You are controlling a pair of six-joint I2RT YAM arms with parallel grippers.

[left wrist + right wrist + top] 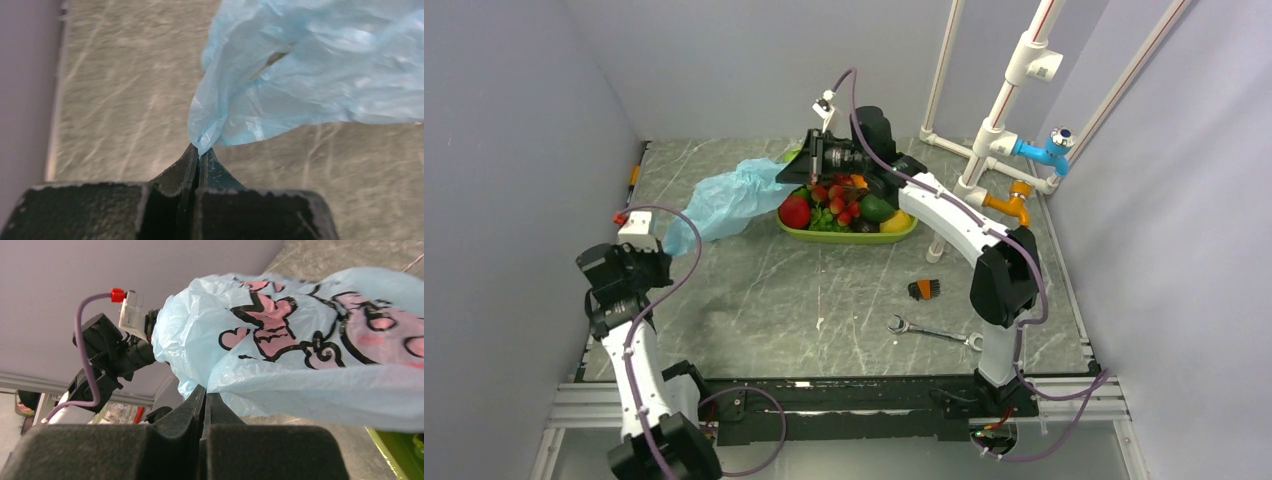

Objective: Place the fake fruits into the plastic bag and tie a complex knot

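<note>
The light-blue plastic bag (729, 200) hangs stretched between my two grippers, left of the fruits. My left gripper (667, 240) is shut on the bag's near corner (202, 145). My right gripper (786, 170) is shut on the bag's far edge (212, 387); pink and black figures show on the bag (280, 335). The fake fruits (839, 205), red, green, orange, yellow and a bunch of red balls, lie in the lime-green tray (796, 232), partly under my right wrist. No knot shows.
A wrench (929, 331) and a small orange-black brush (924, 289) lie on the table at front right. White pipes with a blue valve (1049, 150) and an orange fitting (1014, 205) stand at back right. Walls close in left and right.
</note>
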